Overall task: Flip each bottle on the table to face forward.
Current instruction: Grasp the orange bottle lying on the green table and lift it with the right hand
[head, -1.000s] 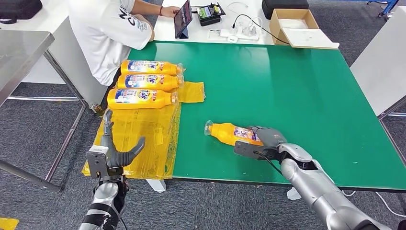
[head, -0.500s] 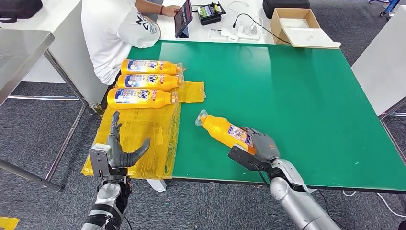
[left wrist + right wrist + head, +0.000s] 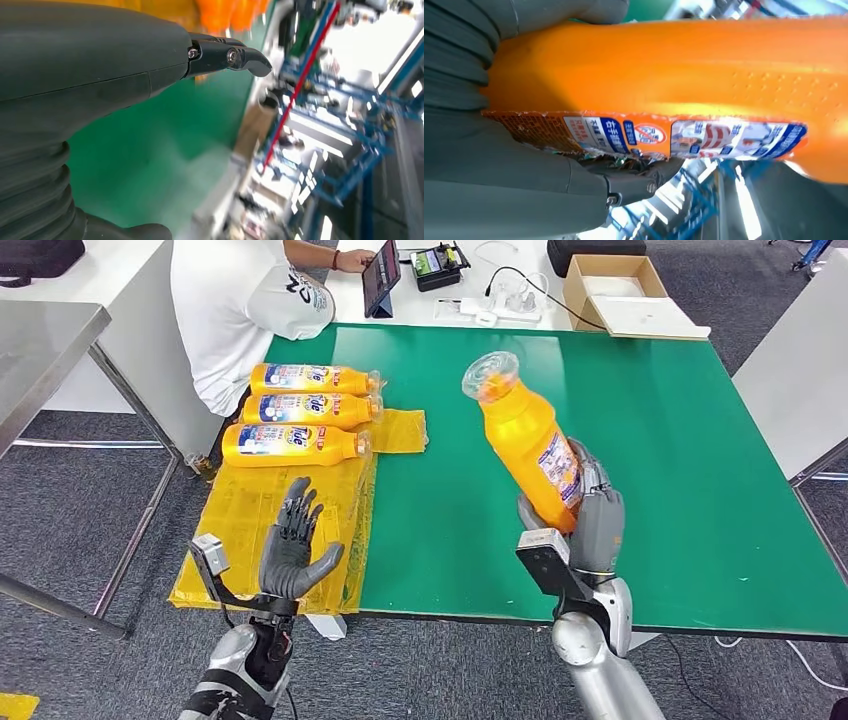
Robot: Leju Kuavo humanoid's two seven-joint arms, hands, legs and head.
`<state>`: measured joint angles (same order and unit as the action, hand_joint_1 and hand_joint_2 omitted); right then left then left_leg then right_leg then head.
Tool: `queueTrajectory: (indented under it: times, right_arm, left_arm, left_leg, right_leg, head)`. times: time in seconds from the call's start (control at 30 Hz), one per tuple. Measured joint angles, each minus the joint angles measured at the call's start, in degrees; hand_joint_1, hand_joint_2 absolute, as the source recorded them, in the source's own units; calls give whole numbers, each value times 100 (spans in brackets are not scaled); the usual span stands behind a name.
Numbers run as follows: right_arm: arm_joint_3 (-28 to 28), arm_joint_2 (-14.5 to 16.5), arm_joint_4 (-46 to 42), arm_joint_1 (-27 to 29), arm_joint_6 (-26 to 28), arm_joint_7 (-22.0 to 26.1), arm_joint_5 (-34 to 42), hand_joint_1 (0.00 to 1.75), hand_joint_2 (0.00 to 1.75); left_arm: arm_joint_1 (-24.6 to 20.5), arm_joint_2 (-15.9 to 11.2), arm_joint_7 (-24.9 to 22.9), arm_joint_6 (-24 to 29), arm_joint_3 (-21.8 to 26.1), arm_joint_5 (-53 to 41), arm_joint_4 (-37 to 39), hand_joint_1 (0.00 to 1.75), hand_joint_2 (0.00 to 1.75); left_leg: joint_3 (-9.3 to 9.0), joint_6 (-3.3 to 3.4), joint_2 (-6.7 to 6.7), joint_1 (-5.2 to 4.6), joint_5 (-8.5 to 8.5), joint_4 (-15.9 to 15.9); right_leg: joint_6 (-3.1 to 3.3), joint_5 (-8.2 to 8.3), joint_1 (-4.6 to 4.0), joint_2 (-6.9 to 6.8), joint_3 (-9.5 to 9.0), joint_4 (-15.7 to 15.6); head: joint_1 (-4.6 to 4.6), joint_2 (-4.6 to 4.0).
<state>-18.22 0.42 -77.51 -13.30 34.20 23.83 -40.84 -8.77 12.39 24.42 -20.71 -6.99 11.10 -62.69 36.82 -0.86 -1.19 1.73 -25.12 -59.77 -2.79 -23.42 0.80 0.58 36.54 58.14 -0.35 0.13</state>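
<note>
My right hand (image 3: 588, 512) grips an orange bottle (image 3: 530, 440) by its base and holds it up above the green table (image 3: 650, 440), tilted, clear cap upward. In the right wrist view the bottle (image 3: 684, 85) lies across my hand (image 3: 514, 175), its printed label edge showing. Three more orange bottles (image 3: 300, 410) lie side by side on yellow plastic sheeting (image 3: 290, 520) at the table's left, labels up, caps to the right. My left hand (image 3: 295, 550) is raised with fingers spread over the sheeting's near part, holding nothing; its fingers (image 3: 227, 55) show in the left wrist view.
A person in a white shirt (image 3: 240, 310) sits at the table's far left corner with a tablet (image 3: 383, 278). A cardboard box (image 3: 612, 285), cables and small devices lie on the white table behind. A grey table (image 3: 40, 340) stands at left.
My right hand has lifted the bottle off the table and swung it up to a steep tilt. My left hand moved slightly right, toward the table.
</note>
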Motion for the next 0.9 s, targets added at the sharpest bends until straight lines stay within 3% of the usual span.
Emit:
queueTrajectory:
  times: [0.13, 0.37, 0.5, 0.9]
  right_arm:
    - [162, 140, -33, 78, 61, 410, 169, 175, 175]
    - [259, 300, 107, 159, -232, 794, 467, 175, 175]
    - [210, 561, 540, 192, -561, 1187, 750, 175, 175]
    - [-801, 1451, 2440, -81, -824, 1527, 927, 175, 175]
  left_arm:
    - [-38, -76, -162, -543, -298, 700, -2, 0, 175]
    - [-89, -204, -177, -702, -639, 961, -46, 0, 175]
    - [-195, -258, -192, -736, -854, 1082, -48, 0, 175]
    - [-515, -352, -254, -856, -1334, 1323, 152, 0, 175]
  left_leg:
    - [0, 0, -1, 1, 0, 0]
    - [1, 0, -1, 1, 0, 0]
    - [2, 0, -1, 1, 0, 1]
    - [4, -2, 1, 3, 1, 2]
  right_leg:
    - [0, 0, -1, 0, 0, 0]
    - [0, 0, -1, 1, 0, 1]
    - [0, 0, -1, 1, 0, 1]
    - [1, -1, -2, 3, 4, 3]
  head:
    - [1, 0]
    - [2, 0]
    - [0, 0]
    - [2, 0]
